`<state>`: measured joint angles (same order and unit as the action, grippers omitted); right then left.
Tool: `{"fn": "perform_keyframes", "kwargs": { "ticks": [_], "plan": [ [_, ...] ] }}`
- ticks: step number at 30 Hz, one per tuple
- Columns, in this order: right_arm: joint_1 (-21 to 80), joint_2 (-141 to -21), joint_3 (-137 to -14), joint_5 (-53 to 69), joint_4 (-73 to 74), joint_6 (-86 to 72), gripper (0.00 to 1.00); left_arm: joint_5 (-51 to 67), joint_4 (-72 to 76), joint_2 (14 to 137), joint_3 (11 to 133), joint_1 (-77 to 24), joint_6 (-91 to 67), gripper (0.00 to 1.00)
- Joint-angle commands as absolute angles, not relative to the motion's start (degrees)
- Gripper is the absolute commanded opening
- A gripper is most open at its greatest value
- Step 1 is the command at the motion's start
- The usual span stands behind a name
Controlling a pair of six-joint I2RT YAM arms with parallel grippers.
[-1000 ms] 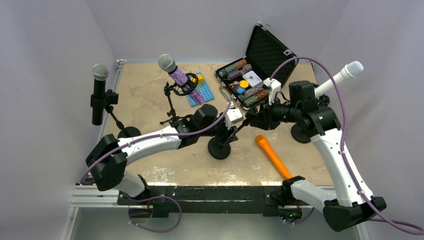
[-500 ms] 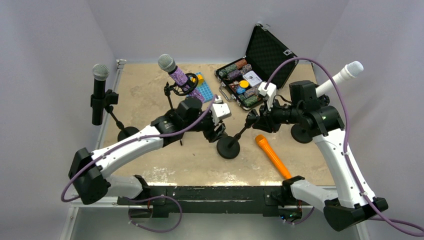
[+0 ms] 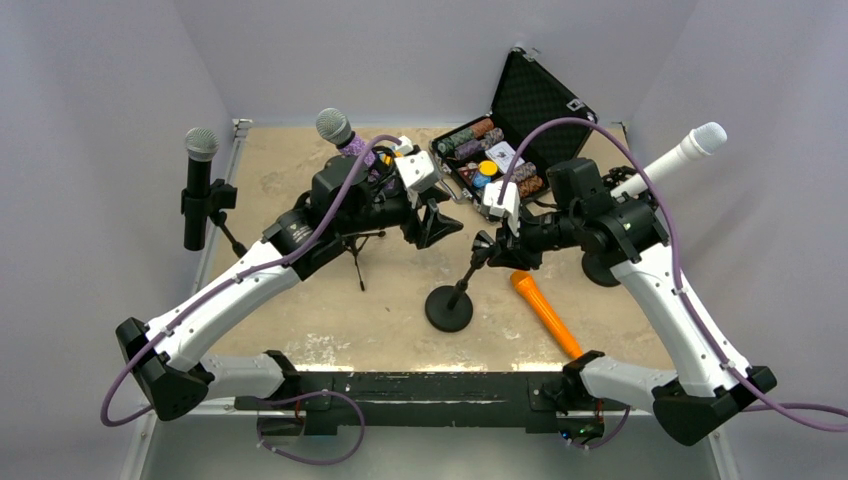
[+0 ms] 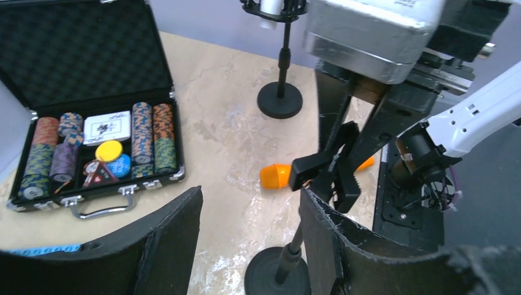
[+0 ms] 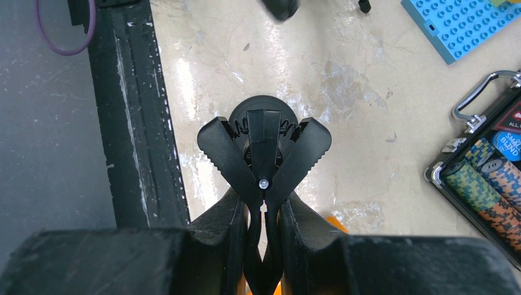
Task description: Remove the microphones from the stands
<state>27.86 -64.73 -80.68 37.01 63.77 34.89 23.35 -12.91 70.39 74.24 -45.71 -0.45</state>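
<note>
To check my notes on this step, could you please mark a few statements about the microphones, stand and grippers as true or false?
1. The orange microphone lies on the table. True.
2. The right gripper is open and empty. False: it is shut on the clip of the stand.
3. The chip case is closed. False: its lid stands open.
4. The left gripper holds nothing. True.

Orange microphone (image 3: 545, 312) lies flat, just beside black round-based stand (image 3: 450, 306).
</note>
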Motion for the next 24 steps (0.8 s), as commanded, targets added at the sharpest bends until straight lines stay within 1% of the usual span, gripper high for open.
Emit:
{"fn": "perform_keyframes", "kwargs": {
  "ticks": [1, 8, 13, 24],
  "plan": [
    [28.22, -65.56, -83.19, 38.98, 59.34, 33.03, 0.00, 27.73, -8.08, 72.26, 74.65, -45.44, -3.11, 0.63],
    [28.30, -66.33, -83.19, 41.99, 57.28, 29.04, 0.00, 35.96, -2.20, 74.87, 73.24, -45.44, -5.50, 0.63],
    [28.63, -67.18, -83.57, 42.16, 56.96, 28.39, 0.00, 37.57, -1.07, 76.34, 72.04, -45.52, -5.67, 0.63],
    [32.79, -68.37, -83.57, 36.49, 59.21, 32.20, 0.00, 35.78, -2.03, 75.98, 64.98, -45.46, -1.91, 0.60]
  ]
}}
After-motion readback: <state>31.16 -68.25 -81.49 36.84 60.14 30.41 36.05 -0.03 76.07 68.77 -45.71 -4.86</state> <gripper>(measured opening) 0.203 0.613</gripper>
